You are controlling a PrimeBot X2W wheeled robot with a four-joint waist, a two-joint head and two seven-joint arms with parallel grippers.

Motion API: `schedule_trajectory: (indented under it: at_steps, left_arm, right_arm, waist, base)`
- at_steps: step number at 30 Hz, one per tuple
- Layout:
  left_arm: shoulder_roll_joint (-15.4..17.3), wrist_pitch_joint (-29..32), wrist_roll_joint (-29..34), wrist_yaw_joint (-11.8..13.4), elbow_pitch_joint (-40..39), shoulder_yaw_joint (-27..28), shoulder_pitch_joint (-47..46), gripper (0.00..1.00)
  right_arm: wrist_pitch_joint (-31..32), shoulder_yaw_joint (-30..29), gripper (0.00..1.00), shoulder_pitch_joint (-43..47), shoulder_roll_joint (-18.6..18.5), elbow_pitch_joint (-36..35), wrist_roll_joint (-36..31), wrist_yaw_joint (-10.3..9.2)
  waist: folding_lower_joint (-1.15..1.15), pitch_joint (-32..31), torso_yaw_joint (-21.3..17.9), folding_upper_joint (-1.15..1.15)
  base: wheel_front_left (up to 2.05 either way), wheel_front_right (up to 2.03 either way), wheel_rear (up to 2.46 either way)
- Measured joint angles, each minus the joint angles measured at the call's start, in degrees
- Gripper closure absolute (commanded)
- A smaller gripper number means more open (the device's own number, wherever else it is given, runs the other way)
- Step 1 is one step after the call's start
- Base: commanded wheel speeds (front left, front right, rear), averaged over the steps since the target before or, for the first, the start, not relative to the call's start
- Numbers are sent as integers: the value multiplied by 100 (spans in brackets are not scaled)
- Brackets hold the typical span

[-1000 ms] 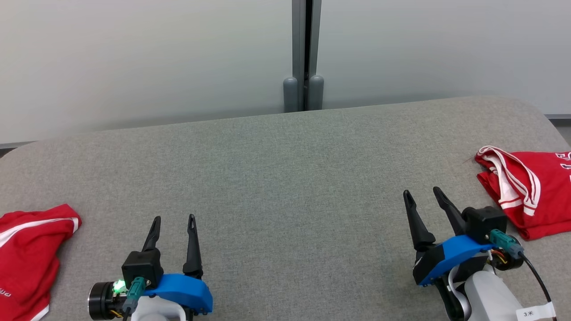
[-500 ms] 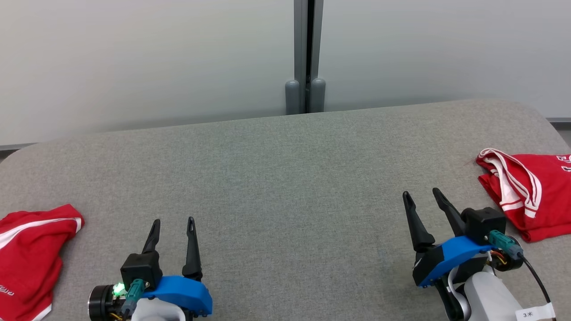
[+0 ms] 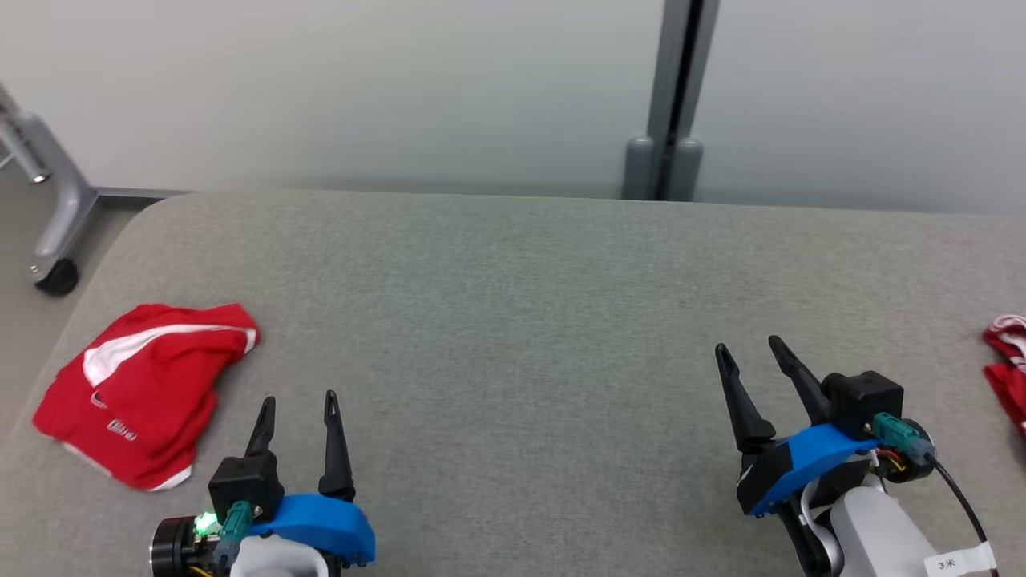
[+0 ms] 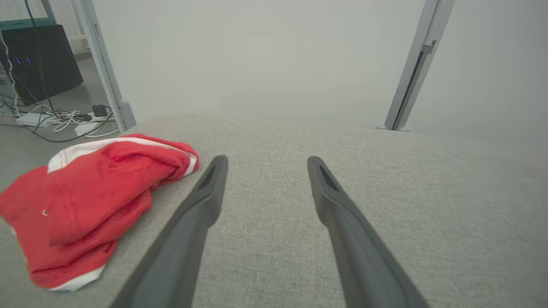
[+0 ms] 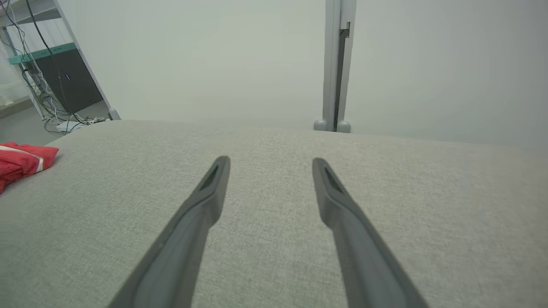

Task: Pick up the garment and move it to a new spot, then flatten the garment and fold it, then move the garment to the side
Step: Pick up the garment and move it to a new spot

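A crumpled red fabric garment with white trim [image 3: 144, 393] lies by the left edge of the grey fabric-covered desk [image 3: 513, 320], near the left end effector [image 3: 298, 398], which stands apart and empty. The right end effector [image 3: 748, 344] is likewise apart and empty.

A wide table [image 3: 513, 264] covered in grey woven cloth, with rounded corners, lies in front, and behind it stands a pale, plain wall [image 3: 361, 80] split by a grey upright post [image 3: 677, 88] whose two rounded feet sit just past the table's far edge. Off the table's left corner, a grey metal leg [image 3: 60, 208] slants down to a black caster [image 3: 56, 276] on the bare floor [image 3: 12, 320]. Farther left, the left wrist view shows a black cabinet [image 4: 40, 60] with tiny blue lights, and a tangle of cables [image 4: 64, 122] with a white power strip [image 4: 32, 120] on the floor in front of it.
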Motion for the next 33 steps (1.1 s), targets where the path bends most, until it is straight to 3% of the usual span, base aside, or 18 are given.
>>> schedule_trajectory:
  at_steps: [11, 18, 24, 33]
  left_arm:
    - [3, 0, -170, 187, -151, 229, 249, 0]
    - [3, 0, -287, 338, -212, 450, 463, 0]
    - [2, 0, -297, 330, -194, 584, 497, 0]
    - [1, 0, -316, 297, -37, 864, -216, 0]
  right_arm:
    - [0, 267, 0, -5, -66, -86, 42, -1]
    - [0, 503, 0, -49, -82, -91, 57, -1]
    - [0, 599, 0, -85, -160, -108, 82, -1]
    - [1, 786, 0, -269, -595, -321, 160, -1]
  waist:
    - [0, 153, 1228, 0]
    - [0, 330, 1782, 0]
    - [0, 513, 1894, 0]
    - [0, 1008, 1648, 0]
  base:
    - [0, 0, 0]
    - [0, 0, 0]
    - [0, 0, 0]
    - [0, 0, 0]
